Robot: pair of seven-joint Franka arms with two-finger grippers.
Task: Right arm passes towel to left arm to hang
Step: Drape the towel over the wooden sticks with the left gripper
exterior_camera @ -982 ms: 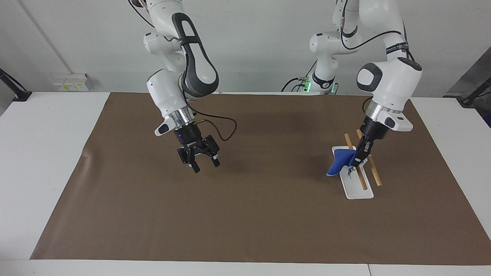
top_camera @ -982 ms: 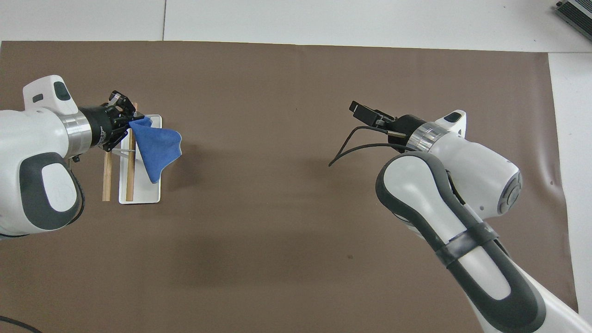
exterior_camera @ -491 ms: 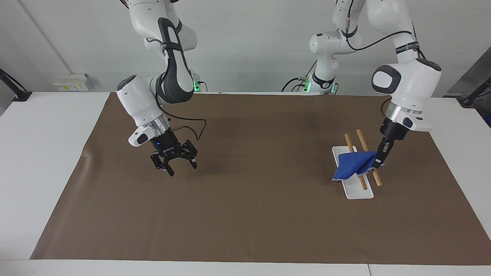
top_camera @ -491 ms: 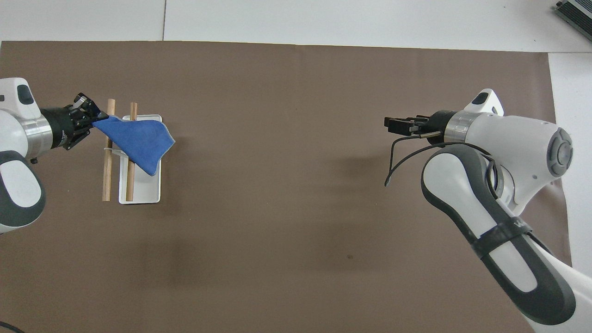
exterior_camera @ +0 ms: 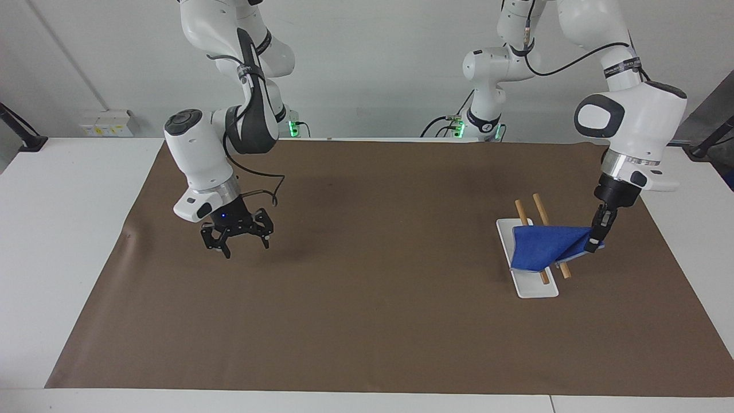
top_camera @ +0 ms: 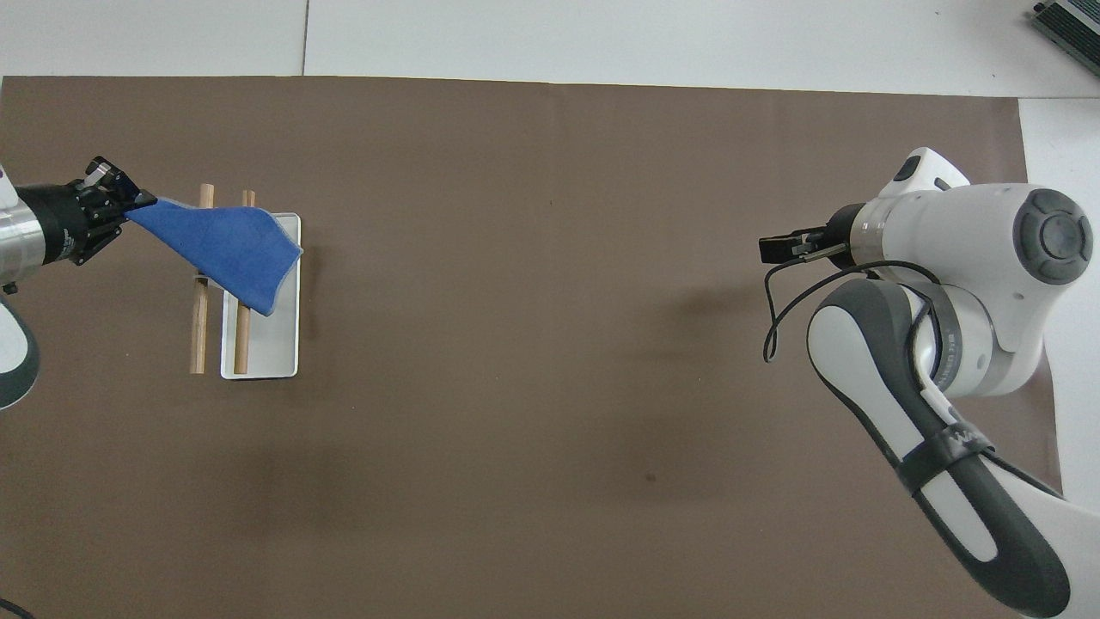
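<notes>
The blue towel [exterior_camera: 543, 248] [top_camera: 222, 248] lies draped over the two wooden rods [exterior_camera: 539, 211] [top_camera: 199, 322] of the rack, stretched out to one corner. My left gripper [exterior_camera: 595, 241] [top_camera: 129, 206] is shut on that corner, just past the rods toward the left arm's end of the table. The rack's white base tray [exterior_camera: 536, 289] [top_camera: 273, 348] rests on the brown mat. My right gripper [exterior_camera: 237, 243] [top_camera: 773, 249] hangs open and holds nothing, low over the mat toward the right arm's end.
A brown mat [exterior_camera: 367, 287] covers most of the white table. Black clamp arms [exterior_camera: 20, 135] sit at both table ends near the robots. A cable [top_camera: 778, 318] loops from the right wrist.
The left gripper has drawn the towel's corner outward across both rods, spreading the cloth over them. The right arm has swung back toward its own end of the table, gripper still open.
</notes>
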